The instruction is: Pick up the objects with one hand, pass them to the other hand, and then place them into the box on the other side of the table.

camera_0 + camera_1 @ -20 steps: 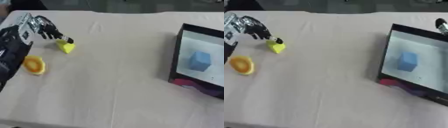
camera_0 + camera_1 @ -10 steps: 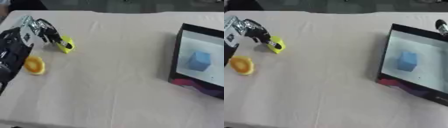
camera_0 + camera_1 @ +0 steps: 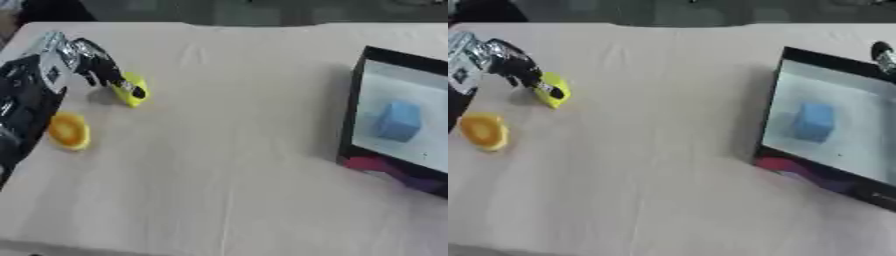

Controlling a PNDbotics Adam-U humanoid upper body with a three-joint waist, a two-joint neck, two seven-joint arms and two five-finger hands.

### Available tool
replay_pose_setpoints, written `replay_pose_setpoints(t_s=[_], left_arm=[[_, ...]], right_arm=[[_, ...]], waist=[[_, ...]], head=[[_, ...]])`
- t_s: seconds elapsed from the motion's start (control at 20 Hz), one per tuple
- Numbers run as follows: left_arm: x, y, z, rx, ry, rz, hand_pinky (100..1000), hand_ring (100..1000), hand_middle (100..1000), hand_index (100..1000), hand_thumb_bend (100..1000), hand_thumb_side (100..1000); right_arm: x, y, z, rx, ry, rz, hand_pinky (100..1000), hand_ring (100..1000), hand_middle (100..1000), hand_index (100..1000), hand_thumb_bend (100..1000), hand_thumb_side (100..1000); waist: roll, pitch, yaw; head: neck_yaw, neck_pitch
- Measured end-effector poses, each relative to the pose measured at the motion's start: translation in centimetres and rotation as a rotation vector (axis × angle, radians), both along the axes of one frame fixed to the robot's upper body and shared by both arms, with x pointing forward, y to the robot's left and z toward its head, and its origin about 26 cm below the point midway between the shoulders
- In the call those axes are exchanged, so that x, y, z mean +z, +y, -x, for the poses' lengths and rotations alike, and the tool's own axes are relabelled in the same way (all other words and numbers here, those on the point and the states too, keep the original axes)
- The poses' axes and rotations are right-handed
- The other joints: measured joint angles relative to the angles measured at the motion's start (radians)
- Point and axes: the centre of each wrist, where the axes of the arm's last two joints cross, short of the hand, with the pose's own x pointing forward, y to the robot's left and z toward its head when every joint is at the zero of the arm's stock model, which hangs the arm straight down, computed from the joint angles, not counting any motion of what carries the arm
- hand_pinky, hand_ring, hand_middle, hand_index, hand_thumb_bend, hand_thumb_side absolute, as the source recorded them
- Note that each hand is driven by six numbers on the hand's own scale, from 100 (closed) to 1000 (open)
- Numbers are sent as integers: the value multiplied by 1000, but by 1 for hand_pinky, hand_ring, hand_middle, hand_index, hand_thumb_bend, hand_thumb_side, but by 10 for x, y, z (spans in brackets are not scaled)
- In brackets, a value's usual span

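Note:
A small yellow object sits at the far left of the cream tablecloth. My left hand reaches in from the upper left, its fingers curled over the object and pinching it. An orange rounded object lies just in front of that hand, untouched. At the right stands the black-walled box with a blue cube on its white floor. Only a dark tip of my right hand shows behind the box's far right edge in the right eye view; the rest of it is hidden.
A magenta patch marks the box's near outer side. The cloth runs wide between the left objects and the box. The table's far edge is at the top, with dark shapes behind it.
The left hand's fingers have moved further down onto the yellow object, which has stayed almost in place. The orange object, the box and the cube have not moved.

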Motion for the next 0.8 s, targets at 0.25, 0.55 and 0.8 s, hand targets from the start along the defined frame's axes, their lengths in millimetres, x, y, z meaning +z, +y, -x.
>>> replay_pose_setpoints(t_s=[0.25,0.55,0.8], left_arm=[[-3,-4,0,13,-20,-33,889,866,759,739,664,440],[-6,-8,-1,26,-38,-57,879,863,754,695,634,423],[-7,-11,-1,22,-38,-76,873,861,750,660,596,358]], right_arm=[[-2,0,-1,-3,3,-5,951,1000,896,894,282,520],[-2,0,-1,-4,1,-5,951,1000,896,894,279,521],[-2,0,-1,-3,1,-5,952,1000,897,895,275,524]], waist=[[0,0,-4],[0,0,-4],[0,-2,-4]], head=[[0,0],[4,0],[6,0]])
